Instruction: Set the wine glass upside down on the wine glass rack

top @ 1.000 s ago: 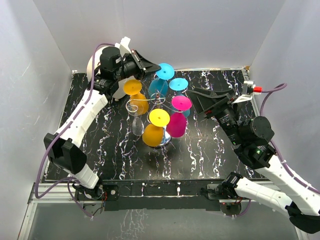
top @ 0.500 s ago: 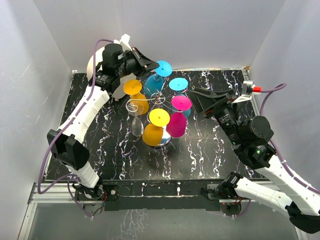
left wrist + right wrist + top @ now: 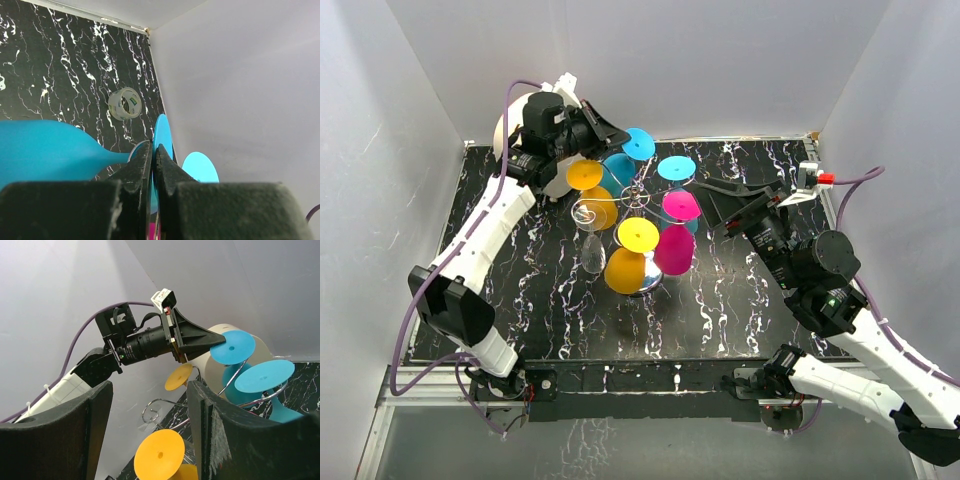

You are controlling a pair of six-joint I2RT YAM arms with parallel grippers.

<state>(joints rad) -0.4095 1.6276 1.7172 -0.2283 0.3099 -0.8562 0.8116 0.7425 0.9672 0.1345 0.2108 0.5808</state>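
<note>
Tabletop (image 3: 550, 300) — wine glass (image 3: 45, 150) in left hand (image 3: 154, 149)

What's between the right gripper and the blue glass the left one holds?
Top external view: a second blue glass, hung upside down on the wine glass rack, sits between the right gripper and the held blue glass.

The black, white-veined table (image 3: 750, 300) carries the wine glass rack (image 3: 638, 197) at centre frame, a cream cylinder (image 3: 558, 183) at upper left, and a clear tape roll (image 3: 125, 103) near the wall.
</note>
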